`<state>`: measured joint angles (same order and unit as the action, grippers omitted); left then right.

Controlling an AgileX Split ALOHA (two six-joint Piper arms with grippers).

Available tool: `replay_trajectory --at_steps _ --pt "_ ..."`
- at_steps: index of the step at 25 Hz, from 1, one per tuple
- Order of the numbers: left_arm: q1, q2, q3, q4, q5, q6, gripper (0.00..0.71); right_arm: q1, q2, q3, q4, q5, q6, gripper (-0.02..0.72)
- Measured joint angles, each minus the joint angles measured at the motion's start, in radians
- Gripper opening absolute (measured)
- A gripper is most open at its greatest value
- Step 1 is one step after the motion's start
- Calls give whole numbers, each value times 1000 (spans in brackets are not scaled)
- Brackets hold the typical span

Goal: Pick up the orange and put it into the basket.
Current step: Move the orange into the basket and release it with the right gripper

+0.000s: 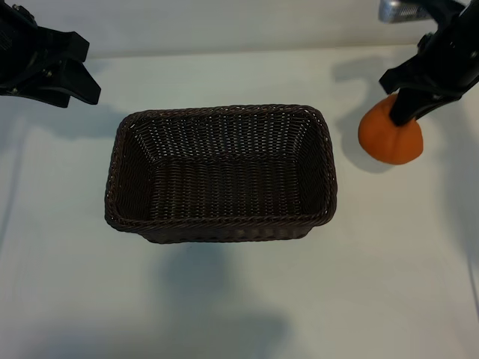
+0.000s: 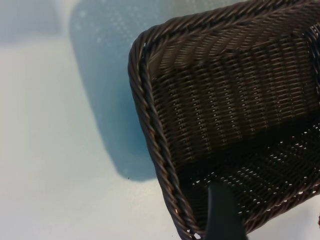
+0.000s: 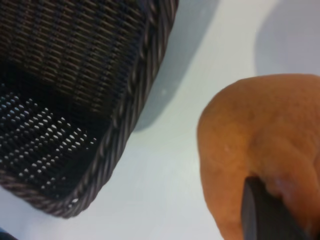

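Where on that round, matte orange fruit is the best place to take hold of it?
Probably at its raised top knob, from above. The round orange fruit is smooth and wide, but its top narrows to a bump that fingers can pinch. The right gripper is shut on that spot, right of the dark brown woven wicker basket. The left gripper hangs open at the far left.

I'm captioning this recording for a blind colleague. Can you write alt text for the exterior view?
The right gripper at the view's right edge pinches the top of a round, matte orange fruit, just right of a large rectangular dark brown woven wicker basket with nothing inside it on the white table. The left gripper hangs open at upper left, apart from the basket.
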<state>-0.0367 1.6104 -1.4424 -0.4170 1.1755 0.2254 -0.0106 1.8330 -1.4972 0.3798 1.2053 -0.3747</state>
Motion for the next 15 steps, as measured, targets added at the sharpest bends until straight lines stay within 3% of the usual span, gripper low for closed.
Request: replay_trajectory --at_steps 9,15 --pt "0 0 0 0 0 0 486 0 -90 -26 7 15 24 91" --pt "0 0 0 0 0 0 486 28 -94 -27 107 16 24 91"
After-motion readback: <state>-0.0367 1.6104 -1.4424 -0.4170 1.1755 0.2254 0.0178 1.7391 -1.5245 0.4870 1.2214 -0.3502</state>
